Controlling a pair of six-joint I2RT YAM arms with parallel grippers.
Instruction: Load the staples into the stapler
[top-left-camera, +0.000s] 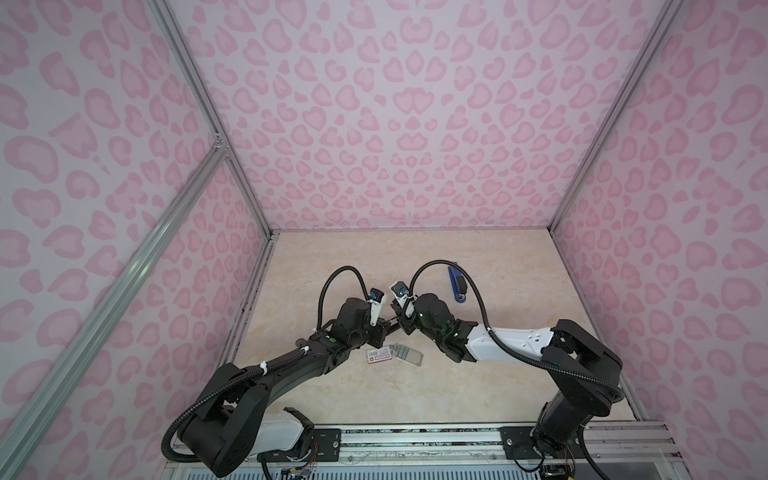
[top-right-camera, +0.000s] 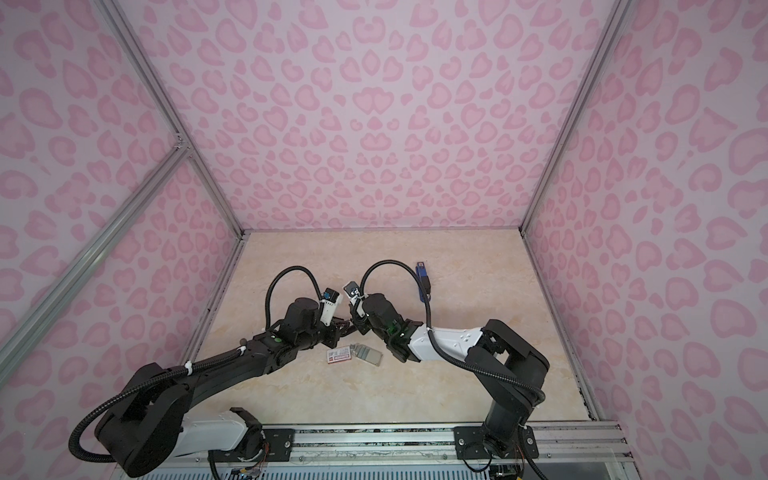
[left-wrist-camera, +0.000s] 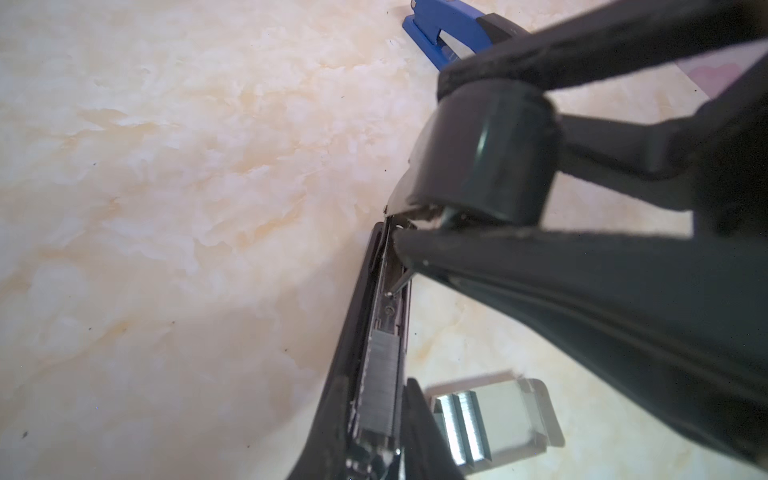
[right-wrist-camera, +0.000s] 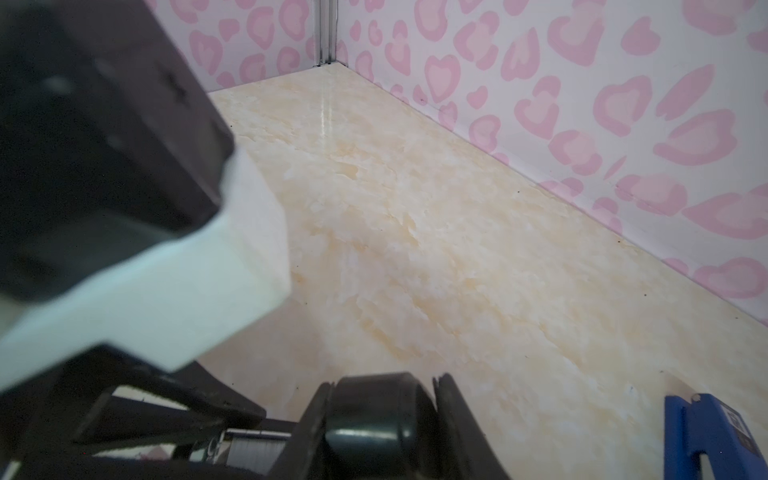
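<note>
Staples (left-wrist-camera: 382, 386), silvery ribbed strip in stapler (left-wrist-camera: 353, 332)

Box label (top-left-camera: 379, 355): print illegible.

white red-labelled box (top-left-camera: 378, 355) on marble table (top-left-camera: 519, 374), blue object (top-left-camera: 455, 283) well apart.

Lighting's soft and even everywhere, fairly bright, no harsh spots, though the pink walls (top-left-camera: 395, 104) look a bit washed out. In both top views the frame rails (top-left-camera: 199, 93) bow toward the edges, classic wide-angle lens, and small stuff on the table (top-left-camera: 374, 395) is mushy. Left wrist view: a broad soft shadow lies across the table, the stapler (left-wrist-camera: 384, 357) is reasonably sharp, and the black parts nearest the lens are smeared. Right wrist view has a thin glare streak on the table, and the black-and-white block (right-wrist-camera: 145, 270) up close is totally out of focus.
</note>
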